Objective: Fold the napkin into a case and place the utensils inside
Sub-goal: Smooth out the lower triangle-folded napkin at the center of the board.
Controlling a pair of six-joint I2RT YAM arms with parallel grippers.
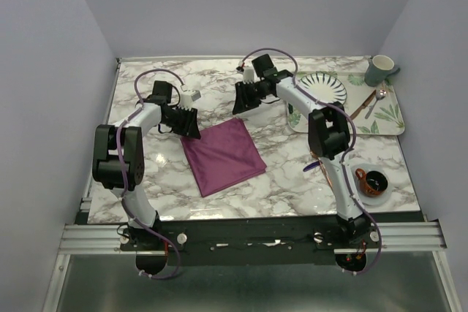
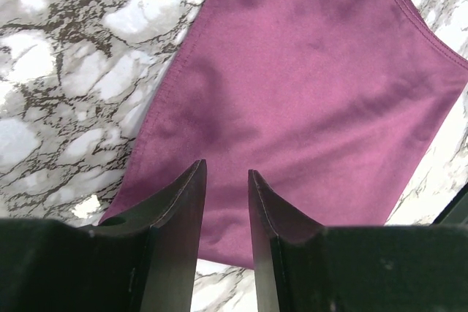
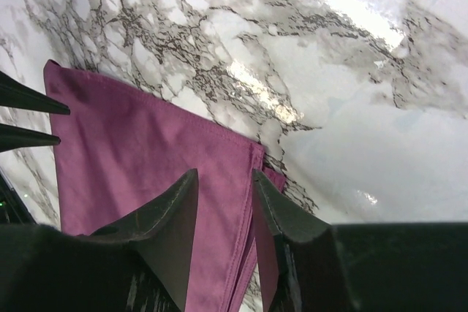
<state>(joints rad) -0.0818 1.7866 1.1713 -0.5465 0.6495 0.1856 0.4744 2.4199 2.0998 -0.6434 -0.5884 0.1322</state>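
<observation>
The plum-purple napkin [image 1: 223, 155] lies folded into a smaller square, turned like a diamond, in the middle of the marble table. My left gripper [image 1: 194, 131] hovers at its far-left corner, jaws slightly apart over the cloth edge [image 2: 292, 85] with nothing pinched between them [image 2: 227, 166]. My right gripper [image 1: 240, 104] is at the far corner. Its jaws [image 3: 225, 172] stand open astride the layered hem of the napkin [image 3: 146, 158]. A dark blue knife [image 1: 310, 168] and a copper fork [image 1: 314, 156] peek out from behind the right arm.
A leaf-print tray [image 1: 391, 118] at the far right carries a striped plate [image 1: 325, 87], a silver spoon [image 1: 379, 100] and a gold-coloured utensil [image 1: 360, 107]. A grey-green mug [image 1: 380, 69] stands on its far edge. A brown cup on a saucer [image 1: 373, 180] sits near the right arm.
</observation>
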